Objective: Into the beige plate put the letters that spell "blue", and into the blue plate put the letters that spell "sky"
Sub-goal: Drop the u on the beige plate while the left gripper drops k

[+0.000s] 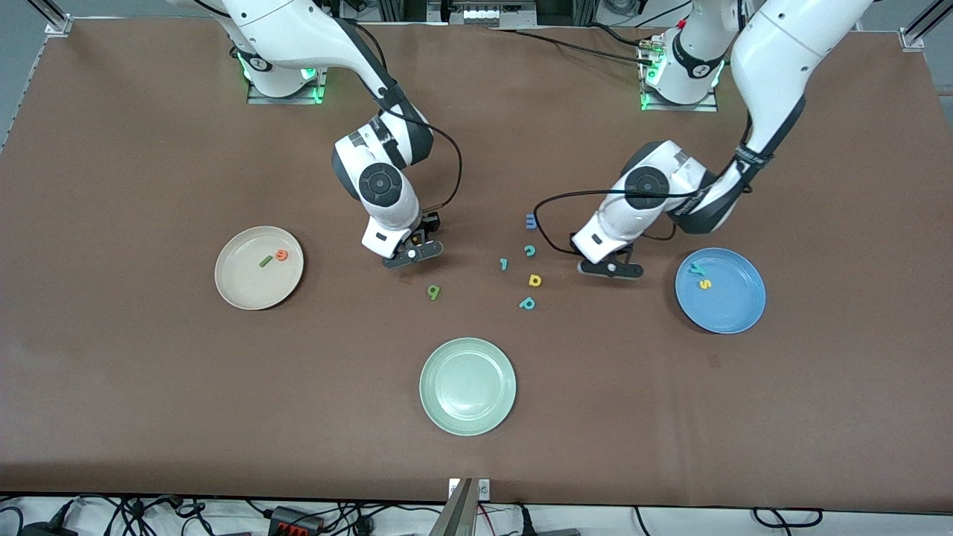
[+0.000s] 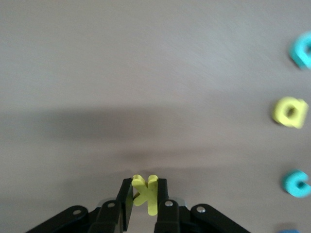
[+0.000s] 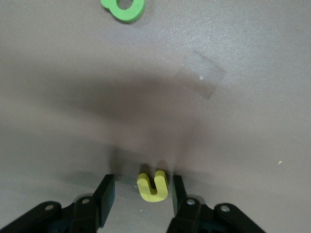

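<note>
Small yellow foam "k" [image 2: 146, 193]

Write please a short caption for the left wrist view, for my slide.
Left hand shut on the yellow "k" above the brown table, with a yellow "a" and two teal letters lying nearby.

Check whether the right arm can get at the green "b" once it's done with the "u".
Probably yes. The green "b" lies alone on bare table, a little nearer the front camera than the right claw, which brackets the yellow "u". Nothing lies between.
</note>
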Available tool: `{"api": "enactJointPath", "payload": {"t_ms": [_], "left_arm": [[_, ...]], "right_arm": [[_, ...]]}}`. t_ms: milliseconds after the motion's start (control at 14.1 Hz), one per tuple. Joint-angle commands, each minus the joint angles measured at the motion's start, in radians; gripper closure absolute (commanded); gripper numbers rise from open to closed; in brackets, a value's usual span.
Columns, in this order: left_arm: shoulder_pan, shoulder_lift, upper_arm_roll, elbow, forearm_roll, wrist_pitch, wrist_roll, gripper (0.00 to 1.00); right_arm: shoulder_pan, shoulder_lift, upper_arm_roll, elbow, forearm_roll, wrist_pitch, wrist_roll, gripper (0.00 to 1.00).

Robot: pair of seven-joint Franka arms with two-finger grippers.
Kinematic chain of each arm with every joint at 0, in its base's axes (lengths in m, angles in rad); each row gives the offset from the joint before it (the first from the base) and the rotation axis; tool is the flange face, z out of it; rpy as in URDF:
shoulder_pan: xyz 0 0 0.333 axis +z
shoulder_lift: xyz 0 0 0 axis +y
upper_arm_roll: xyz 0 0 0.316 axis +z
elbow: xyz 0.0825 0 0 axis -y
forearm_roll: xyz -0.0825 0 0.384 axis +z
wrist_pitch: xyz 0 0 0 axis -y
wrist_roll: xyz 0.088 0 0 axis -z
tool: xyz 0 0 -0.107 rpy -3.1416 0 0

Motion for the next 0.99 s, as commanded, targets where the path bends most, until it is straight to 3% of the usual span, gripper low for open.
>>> {"api": "enactJointPath", "payload": {"t_ms": [0,142,284,567,709,780,851,922], "left_arm": [[0.033,-0.100,0.000,0.061,0.025,-0.211,0.097,0.95],[0.113,-0.094,0.000,0.158,0.025,-0.354,0.266,0.95],[0.196,-0.088,0.003,0.184,0.025,-0.366,0.396,0.95],[0.294,-0.004,0.012,0.184,0.071,-0.360,0.415,0.94],[0.338,0.048,0.009,0.184,0.136,-0.349,0.420,0.92],[0.349,0.059,0.009,0.184,0.137,-0.331,0.431,0.87],[0.349,0.062,0.010,0.183,0.137,-0.329,0.431,0.69],[0.349,0.062,0.010,0.180,0.136,-0.332,0.429,0.30]], "right_arm": [[0.002,-0.007,-0.004,-0.002,-0.002,0.007,-0.009,0.59],[0.002,0.001,-0.007,-0.002,-0.004,0.007,-0.014,0.59],[0.002,0.002,-0.010,-0.002,-0.004,0.007,-0.016,0.63],[0.000,0.002,-0.010,0.001,-0.004,0.007,-0.017,0.78],[-0.008,0.002,-0.012,0.006,-0.004,0.005,-0.019,0.79],[-0.012,-0.002,-0.013,0.010,-0.004,0.005,-0.022,0.79],[-0.017,-0.010,-0.015,0.018,-0.004,0.000,-0.023,0.79],[-0.023,-0.020,-0.027,0.021,-0.004,-0.003,-0.023,0.79]]}}
